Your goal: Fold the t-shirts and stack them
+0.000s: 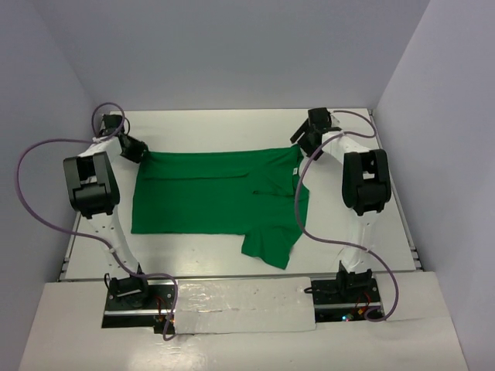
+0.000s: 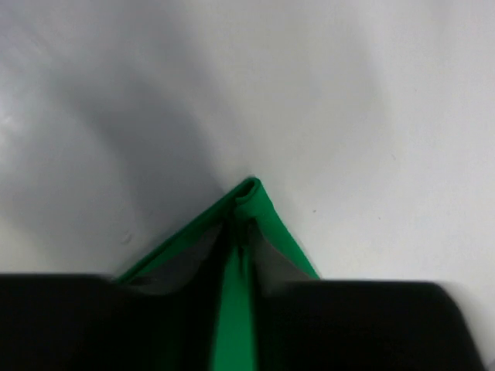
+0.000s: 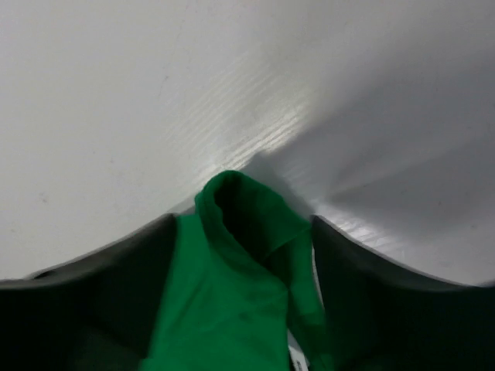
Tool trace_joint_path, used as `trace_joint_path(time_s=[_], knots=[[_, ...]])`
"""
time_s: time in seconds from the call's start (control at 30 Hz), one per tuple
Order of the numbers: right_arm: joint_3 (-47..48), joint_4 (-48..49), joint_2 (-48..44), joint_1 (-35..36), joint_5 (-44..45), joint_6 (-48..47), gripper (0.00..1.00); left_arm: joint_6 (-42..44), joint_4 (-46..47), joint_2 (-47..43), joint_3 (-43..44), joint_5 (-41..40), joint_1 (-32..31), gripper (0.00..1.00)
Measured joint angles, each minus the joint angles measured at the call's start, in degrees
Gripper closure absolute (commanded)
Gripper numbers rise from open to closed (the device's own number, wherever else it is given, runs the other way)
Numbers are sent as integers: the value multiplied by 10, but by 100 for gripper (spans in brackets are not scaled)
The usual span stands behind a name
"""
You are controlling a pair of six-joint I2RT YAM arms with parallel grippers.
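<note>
Top external view: the t-shirt [image 1: 209, 197] lies flat on the worktop [image 1: 193, 251], its long axis running left to right, with one sleeve trailing toward the near edge. Both far corners sit between jaws. The left jaws stand narrow around a fold at the far-left corner, and I cannot tell whether they pinch it. The right jaws are parted at the far-right corner, the cloth loose between them.

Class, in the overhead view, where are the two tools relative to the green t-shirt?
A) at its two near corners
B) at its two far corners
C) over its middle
B: the left tool and right tool each sit at a far corner of the green t-shirt.
</note>
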Motion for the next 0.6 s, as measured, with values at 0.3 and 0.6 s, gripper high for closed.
trace_joint_path(time_s=[0.3, 0.6], knots=[[-27, -27, -67, 0, 31, -3, 7, 5, -61, 0, 60, -21, 1, 19], [-297, 33, -434, 21, 16, -20, 8, 9, -88, -235, -110, -79, 5, 26]])
